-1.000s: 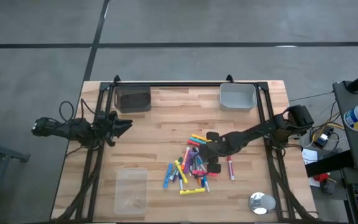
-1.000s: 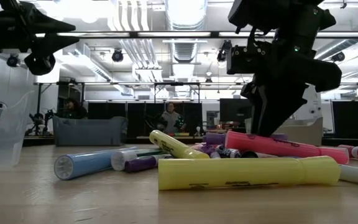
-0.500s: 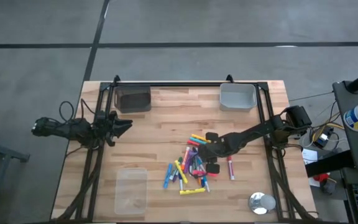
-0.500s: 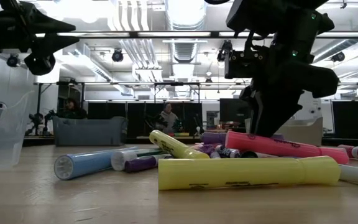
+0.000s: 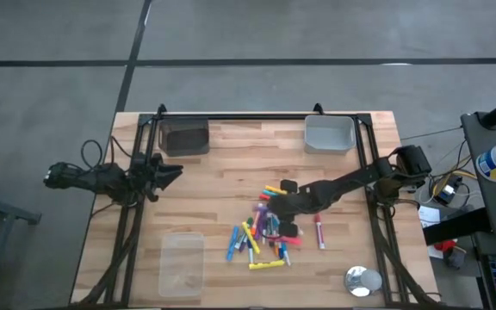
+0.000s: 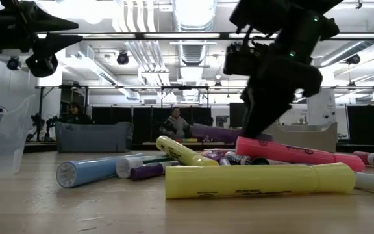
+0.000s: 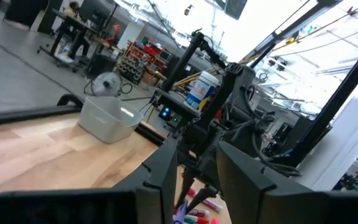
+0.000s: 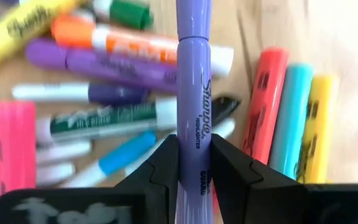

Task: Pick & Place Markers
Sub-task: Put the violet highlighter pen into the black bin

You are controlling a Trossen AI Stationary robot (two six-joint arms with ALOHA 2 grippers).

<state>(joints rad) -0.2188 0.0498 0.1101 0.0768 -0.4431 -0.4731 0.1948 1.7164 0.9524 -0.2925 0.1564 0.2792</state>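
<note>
The right gripper (image 8: 194, 163) clamps a lavender Sharpie marker (image 8: 193, 93) between its fingers, lifted just above the marker pile (image 5: 265, 231) at frame centre. The right arm reaches in low from the right edge. The left gripper (image 5: 172, 174) hovers at mid-left, fingers slightly parted, holding nothing.

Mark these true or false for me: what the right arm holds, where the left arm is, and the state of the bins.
1. The right gripper has its jaws closed on a purple marker. True.
2. That marker rests on the table. False: the low view shows it lifted above the pile.
3. The left gripper is over the pile. False: it waits at the table's left side.
4. The clear bin holds markers. False: none show in it.
5. The grey bin sits at the far right corner. True.
</note>
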